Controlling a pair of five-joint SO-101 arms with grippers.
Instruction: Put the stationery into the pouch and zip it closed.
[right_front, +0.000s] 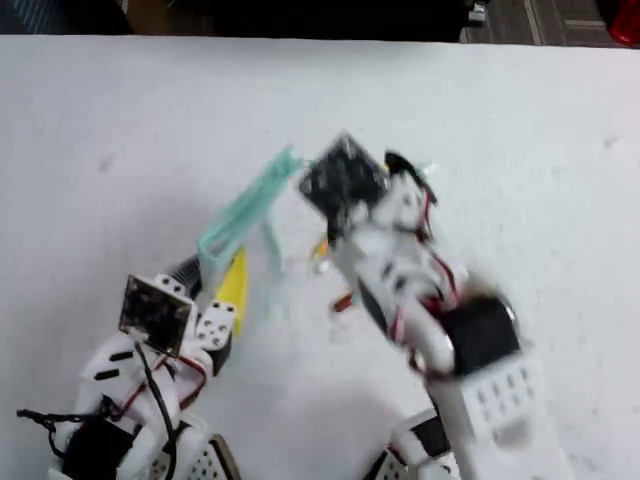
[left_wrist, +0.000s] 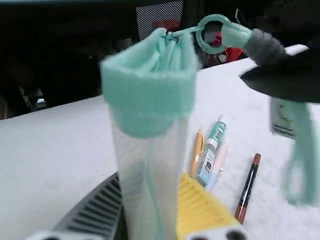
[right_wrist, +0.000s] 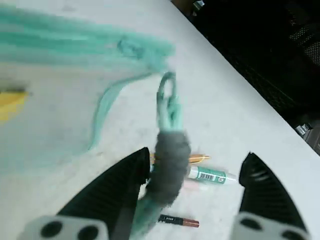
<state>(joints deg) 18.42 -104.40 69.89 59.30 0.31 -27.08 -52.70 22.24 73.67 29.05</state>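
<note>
The left gripper (left_wrist: 150, 210) is closest in its own wrist view. Its yellow finger (left_wrist: 200, 212) and ribbed grey finger (left_wrist: 95, 215) are closed on the lower end of the pouch (left_wrist: 150, 125), one on each flat side. The pouch has clear walls and a mint-green fabric band at the zip end. It stands up out of the jaws with the zip end farthest from the fingers. A mint pull ring (left_wrist: 212, 32) sticks out from that end, joined to a strap (left_wrist: 300, 155) of the same colour. The strap carries a grey sleeve (left_wrist: 262, 45) and hangs in a loop.

The right gripper (right_wrist: 197, 157) is spread wide and closed on nothing. The grey sleeve rests against the inner side of one black finger (right_wrist: 120, 190), and the other finger is well apart from it.

For the high view, take 12 o'clock as the far edge of the white table (right_front: 520, 130). The left arm (right_front: 130, 390) comes in at 7 o'clock, and the pouch slants away from its gripper toward 1 o'clock. The right arm (right_front: 430, 300) enters at 5 o'clock and leans toward 11 o'clock. Its wrist meets the pouch's far end near the table's middle.

Four pens lie on the table outside the pouch, below the right gripper. An orange pen (left_wrist: 196, 150), a teal-and-white pen (left_wrist: 214, 145) and a pale pink pen (left_wrist: 220, 162) lie close together side by side. A dark brown pen (left_wrist: 247, 187) with a copper-coloured end lies just apart from them.
</note>
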